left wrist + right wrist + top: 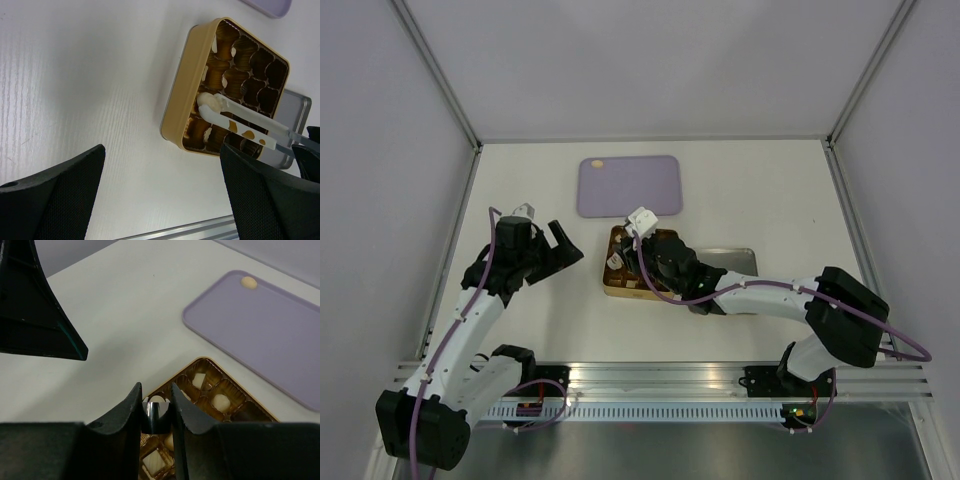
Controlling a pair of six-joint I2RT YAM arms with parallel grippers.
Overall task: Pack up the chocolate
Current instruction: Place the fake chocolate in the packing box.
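Observation:
The gold tin point(616, 287) lies mid-table, its gridded cells holding several pale cream chocolate pieces point(220, 402). One more cream piece point(597, 162) lies on the lilac tray point(629, 186). My right gripper point(156, 396) hovers over the tin, shut on metal tweezers point(156, 414). The tweezers' white tips point(210, 103) reach down over a cell near the tin's left wall point(181, 90), with a pale lump at their end. My left gripper point(162, 150) hangs open over bare table left of the tin, holding nothing.
A silver tin lid point(738, 259) lies just right of the tin, partly under my right arm. The lilac tray point(260, 330) sits behind the tin. White walls close in the table on three sides, and a metal rail point(660, 375) runs along the near edge.

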